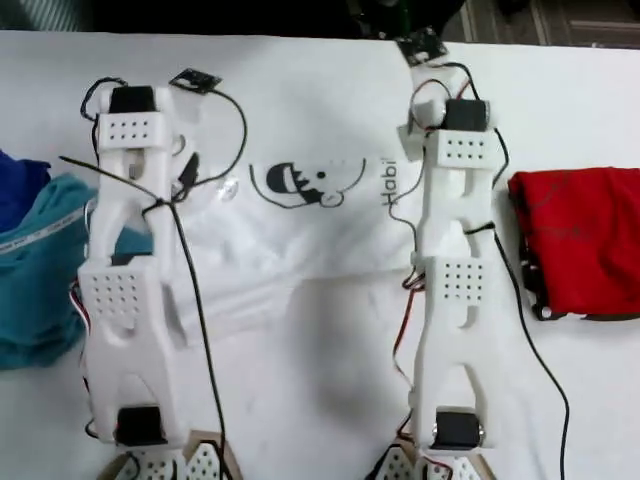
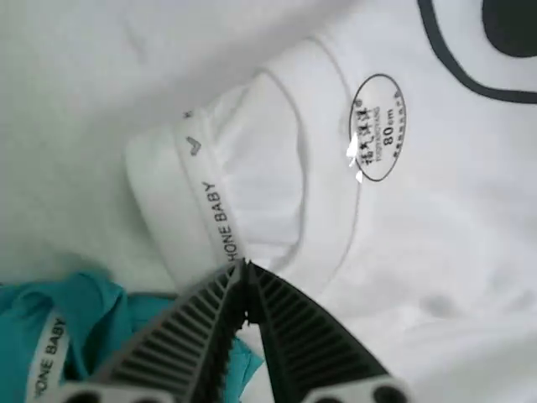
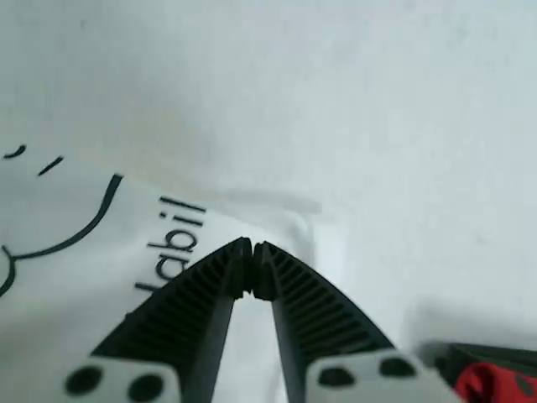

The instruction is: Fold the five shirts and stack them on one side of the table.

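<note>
Two closed grippers: left gripper point(image 2: 244, 277) w/ tips at collar of white shirt point(image 1: 300, 230), right gripper point(image 3: 252, 256) at its side edge, prob. to fold it mid-surface point(image 1: 320, 420). Red shirt point(image 1: 580, 240), folded at right, looks like stack start; teal shirt point(image 1: 40, 270) lies bunched at left.

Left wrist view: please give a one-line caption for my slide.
Left gripper, jaws together, at the collar of the white shirt, with a teal shirt beside it.

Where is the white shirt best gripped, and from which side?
Probably pinch the white shirt at its collar band, from above on the side of the teal shirt: the band is a thicker raised rim, while the rest lies flat.
</note>
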